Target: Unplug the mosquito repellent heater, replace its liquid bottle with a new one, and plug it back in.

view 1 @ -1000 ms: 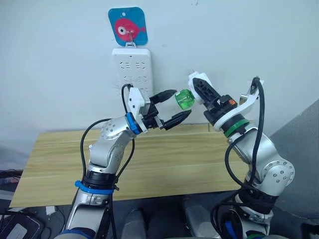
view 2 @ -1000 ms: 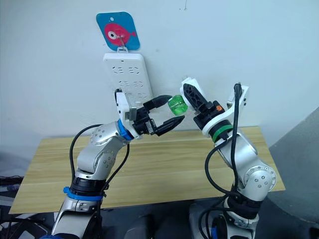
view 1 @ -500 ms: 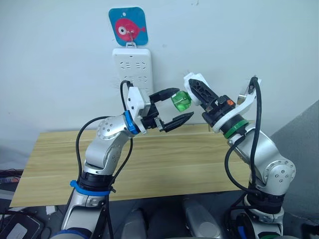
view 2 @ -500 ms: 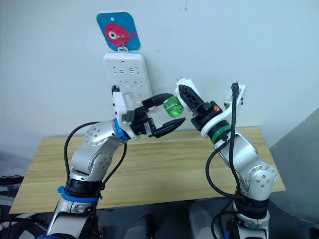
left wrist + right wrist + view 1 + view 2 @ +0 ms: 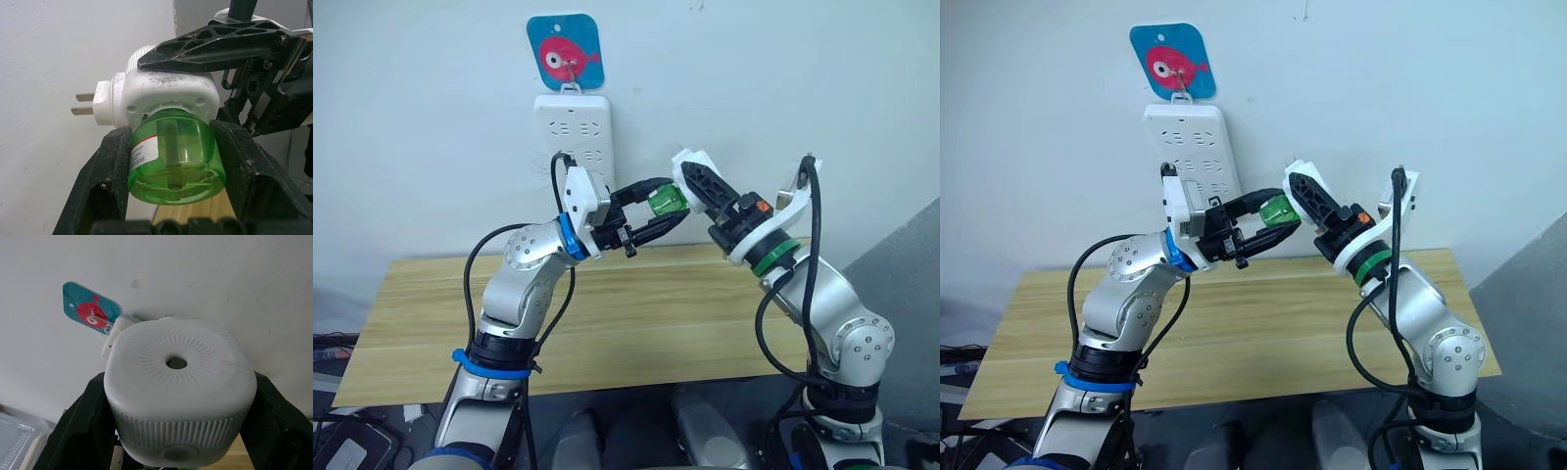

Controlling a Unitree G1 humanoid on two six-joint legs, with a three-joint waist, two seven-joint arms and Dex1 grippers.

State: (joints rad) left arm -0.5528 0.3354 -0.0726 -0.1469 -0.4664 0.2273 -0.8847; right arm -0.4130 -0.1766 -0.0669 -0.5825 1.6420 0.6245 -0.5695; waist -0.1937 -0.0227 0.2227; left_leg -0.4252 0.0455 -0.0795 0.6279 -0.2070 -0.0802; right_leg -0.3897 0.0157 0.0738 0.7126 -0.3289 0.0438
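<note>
In mid-air above the wooden table (image 5: 636,304), just in front of the wall, you have the mosquito repellent heater (image 5: 166,95) held between both arms: its white body is clamped in the right gripper (image 5: 176,396), whose two black fingers press on opposite sides of the casing with the round vent hole facing that wrist camera. The green liquid bottle (image 5: 173,156) is seated in the heater's underside, and your left gripper (image 5: 651,211) has its fingers closed onto the bottle's sides, one pad on each flank (the left wrist view shows both touching the green plastic, with the label strip near one finger). The two metal prongs stick out free toward the wall, touching nothing, so the unplugging part looks done; the white power strip (image 5: 573,132) hangs on the wall under the blue fish tag (image 5: 565,51), with none of its visible sockets occupied. What you are on now, as I read it, is passing the heater from the right gripper to the left: the grip is set on both parts and the bottle is not yet apart from the heater. That leaves most of the job ahead of you: free the bottle, put it down, fetch a fresh one, fit it, and push the prongs back into the strip. I cannot spot a replacement bottle on the visible part of the table. Expect the bottle to need twisting, not a straight pull, and watch that the right grip does not slip on the smooth rounded casing while you turn.
</note>
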